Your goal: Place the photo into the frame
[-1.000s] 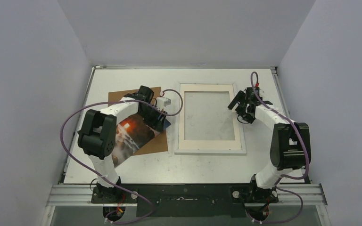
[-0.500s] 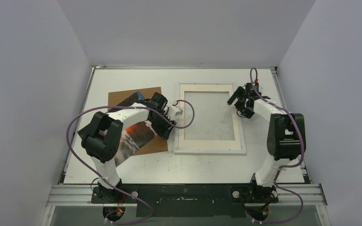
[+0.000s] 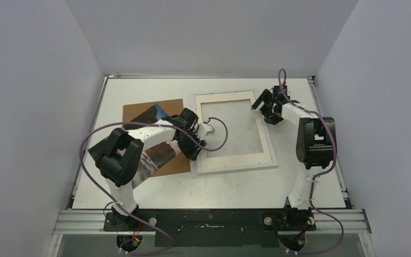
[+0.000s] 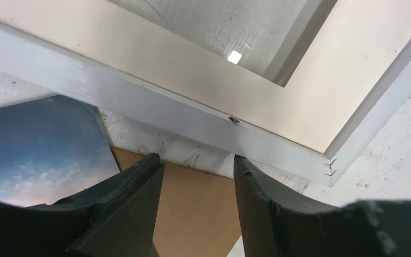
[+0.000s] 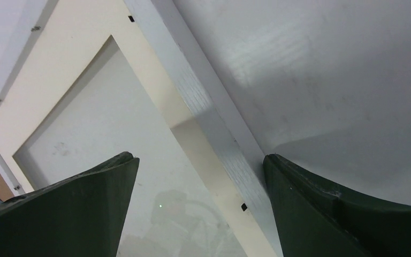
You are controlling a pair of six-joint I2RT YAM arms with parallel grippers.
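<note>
The white frame (image 3: 270, 140) lies slightly askew in the middle of the table, with a cream mat (image 3: 230, 158) inside it. The photo (image 3: 151, 160) lies on a brown board (image 3: 137, 109) at the left, partly hidden under my left arm. Its blue sky corner (image 4: 32, 144) shows in the left wrist view. My left gripper (image 3: 191, 143) is open at the frame's near-left corner, its jaws over the board (image 4: 198, 198) and just short of the white rail (image 4: 139, 96). My right gripper (image 3: 263, 106) stands wide open astride the frame's right rail (image 5: 203, 101) near the far-right corner.
Grey walls close the table in at the left, back and right. The left arm's purple cable (image 3: 222, 134) loops over the frame's glass. Bare table (image 3: 219, 187) lies between the frame and the arm bases.
The frame has turned, its far end swinging left. My left gripper slid right along the board to the frame's near-left corner. My right gripper moved toward the far left along the frame's right rail.
</note>
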